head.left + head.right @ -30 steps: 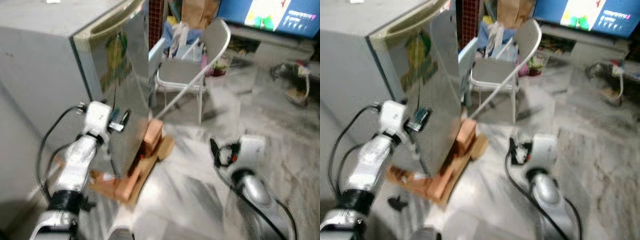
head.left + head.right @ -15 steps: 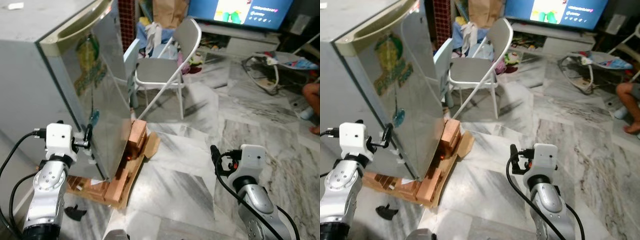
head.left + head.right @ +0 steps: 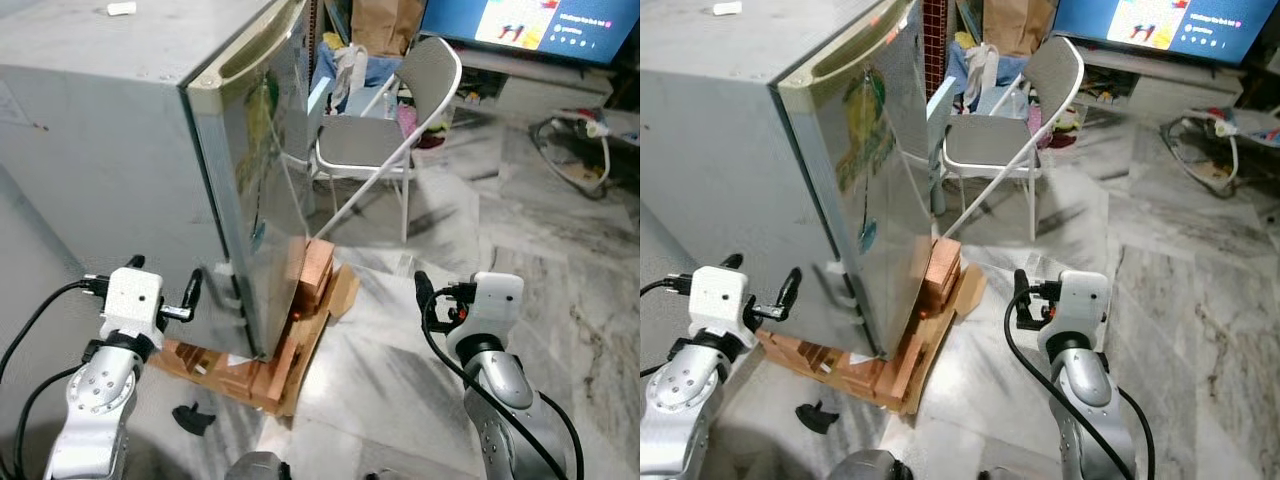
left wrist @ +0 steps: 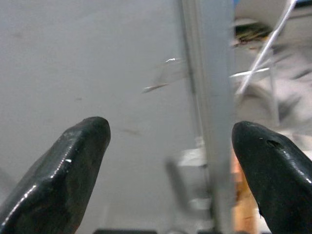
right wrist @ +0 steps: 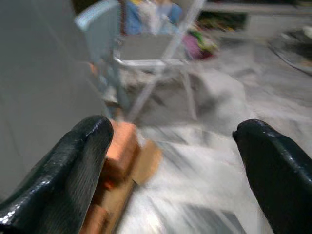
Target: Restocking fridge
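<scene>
Fridge (image 3: 150, 130) stands shut on wooden blocks (image 3: 290, 340) before me, a folding chair (image 3: 385, 140) behind it. My left gripper (image 4: 170, 170) faces its side, fingers apart and empty. My right gripper (image 5: 173, 165), spread too, points forward.

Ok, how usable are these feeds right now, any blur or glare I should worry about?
Head views: mostly sharp, though the fridge door's glossy face mirrors the room, hiding its surface. Left wrist view: open left gripper fingers sharp, the fridge edge beyond soft. Right wrist view: open right gripper in focus, but the folding chair and bricks behind it are smeared.
</scene>
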{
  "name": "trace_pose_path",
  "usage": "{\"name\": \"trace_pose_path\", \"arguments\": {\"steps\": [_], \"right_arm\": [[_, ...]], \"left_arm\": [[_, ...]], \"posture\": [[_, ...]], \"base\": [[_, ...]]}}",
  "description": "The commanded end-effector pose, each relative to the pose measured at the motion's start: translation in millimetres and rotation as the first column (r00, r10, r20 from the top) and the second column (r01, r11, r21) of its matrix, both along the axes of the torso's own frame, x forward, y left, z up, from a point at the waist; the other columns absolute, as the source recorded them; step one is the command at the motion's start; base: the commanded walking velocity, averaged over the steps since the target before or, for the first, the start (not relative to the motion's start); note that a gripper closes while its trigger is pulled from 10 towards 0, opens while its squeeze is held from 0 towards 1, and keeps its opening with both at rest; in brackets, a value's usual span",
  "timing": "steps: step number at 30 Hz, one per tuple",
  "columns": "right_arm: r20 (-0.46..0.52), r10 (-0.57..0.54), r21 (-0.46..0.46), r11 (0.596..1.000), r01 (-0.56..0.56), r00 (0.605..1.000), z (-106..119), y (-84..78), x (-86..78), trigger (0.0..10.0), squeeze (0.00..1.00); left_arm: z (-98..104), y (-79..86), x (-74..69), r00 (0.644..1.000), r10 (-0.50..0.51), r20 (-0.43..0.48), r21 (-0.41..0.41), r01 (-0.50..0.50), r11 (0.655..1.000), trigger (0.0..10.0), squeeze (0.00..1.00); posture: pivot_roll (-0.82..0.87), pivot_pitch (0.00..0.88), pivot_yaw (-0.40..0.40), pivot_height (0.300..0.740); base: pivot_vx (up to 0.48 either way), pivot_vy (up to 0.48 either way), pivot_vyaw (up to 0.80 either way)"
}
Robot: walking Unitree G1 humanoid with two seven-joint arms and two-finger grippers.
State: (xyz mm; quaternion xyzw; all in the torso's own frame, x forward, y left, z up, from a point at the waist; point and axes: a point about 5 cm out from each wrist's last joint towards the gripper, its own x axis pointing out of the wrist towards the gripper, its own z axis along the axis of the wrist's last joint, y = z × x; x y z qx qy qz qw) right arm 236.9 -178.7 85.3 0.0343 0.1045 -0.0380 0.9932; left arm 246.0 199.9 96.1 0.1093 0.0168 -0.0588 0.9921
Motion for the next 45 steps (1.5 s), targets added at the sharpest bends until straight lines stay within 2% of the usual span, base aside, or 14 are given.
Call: {"name": "trace_pose_path", "arguments": {"steps": [1,9,14,18,23,25,27,28,33,34,38,39,42,45], "right_arm": [[0.013,-0.012,0.001,1.0,0.012,1.0,2.5,-0.5,1.4,10.0,0.0],[0.011,-0.009,-0.009,1.0,0.009,1.0,1.7,-3.2,3.4,10.0,0.0],[0.01,0.011,-0.007,1.0,-0.011,1.0,1.1,0.6,6.2,10.0,0.0],[0.012,0.019,-0.004,1.0,-0.019,1.0,1.9,1.6,7.8,10.0,0.0],[0.022,0.03,-0.006,1.0,-0.03,0.999,5.8,3.7,11.0,10.0,0.0],[0.024,0.032,-0.006,0.999,-0.032,0.999,6.5,4.1,11.3,10.0,0.0],[0.027,0.035,-0.006,0.999,-0.035,0.999,8.1,4.5,12.4,10.0,0.0],[0.027,0.035,-0.006,0.999,-0.035,0.999,8.1,4.5,12.4,10.0,0.0],[0.031,0.045,-0.006,0.999,-0.044,0.999,11.0,6.5,13.7,10.0,0.0],[0.031,0.045,-0.006,0.999,-0.044,0.999,11.0,6.5,13.7,10.0,0.0],[0.032,0.05,-0.003,0.999,-0.05,0.998,12.5,8.5,13.1,10.0,0.0],[0.032,0.05,-0.002,0.999,-0.05,0.998,12.9,8.6,12.6,10.0,0.0],[0.03,0.047,-0.002,0.999,-0.047,0.998,13.1,8.3,11.0,10.0,0.0],[0.029,0.039,-0.003,0.999,-0.039,0.999,13.1,7.0,9.3,10.0,0.0]], "left_arm": [[3.5,2.6,3.9,1.0,0.011,0.007,0.018,-0.011,1.0,10.0,0.0],[15.3,0.2,11.0,0.998,0.042,0.046,-0.037,-0.04,0.998,10.0,0.0],[17.2,-6.9,11.0,0.999,-0.01,0.049,-0.059,0.013,0.998,10.0,0.0],[17.3,-9.0,14.3,0.999,-0.014,0.052,-0.057,0.017,0.998,10.0,0.0],[18.7,1.7,29.7,0.993,0.094,0.071,-0.008,-0.094,0.996,10.0,0.0],[19.0,4.9,32.4,0.99,0.121,0.072,-0.007,-0.12,0.993,10.0,0.0],[19.3,11.4,41.1,0.982,0.174,0.067,-0.017,-0.173,0.985,10.0,0.0],[19.3,11.4,41.1,0.982,0.174,0.067,-0.017,-0.173,0.985,10.0,0.0],[18.9,10.4,61.4,0.984,0.17,0.051,-0.032,-0.169,0.985,10.0,0.0],[18.9,10.4,61.4,0.984,0.17,0.051,-0.032,-0.169,0.985,10.0,0.0],[23.9,10.6,80.4,0.978,0.2,0.063,-0.021,-0.199,0.98,10.0,0.0],[26.0,13.5,87.0,0.97,0.232,0.074,0.007,-0.234,0.972,10.0,0.0],[28.6,18.8,92.4,0.955,0.284,0.091,0.045,-0.288,0.956,10.0,0.0],[27.1,26.1,92.6,0.935,0.345,0.078,0.014,-0.347,0.938,10.0,0.0]], "posture": [[0.13,0.02,-0.024,0.74],[0.13,0.014,-0.042,0.74],[0.14,0.017,-0.059,0.74],[0.14,0.021,-0.064,0.74],[0.13,0.032,-0.071,0.74],[0.13,0.038,-0.072,0.74],[0.12,0.044,-0.073,0.74],[0.12,0.044,-0.073,0.74],[0.11,0.062,-0.076,0.74],[0.11,0.062,-0.076,0.74],[0.1,0.066,-0.073,0.74],[0.1,0.068,-0.07,0.74],[0.08,0.071,-0.06,0.74],[0.08,0.072,-0.056,0.74]], "base": [[0.0,0.0,-0.8],[0.0,0.0,-0.8],[0.0,0.0,-0.76],[0.0,0.0,-0.27],[0.0,0.0,0.0],[0.0,0.0,0.0],[0.0,0.0,0.0],[0.0,0.0,0.0],[0.0,0.0,0.0],[0.0,0.0,0.0],[0.0,0.0,0.0],[0.0,0.0,0.0],[0.0,0.0,0.0],[0.0,0.0,0.0]]}}
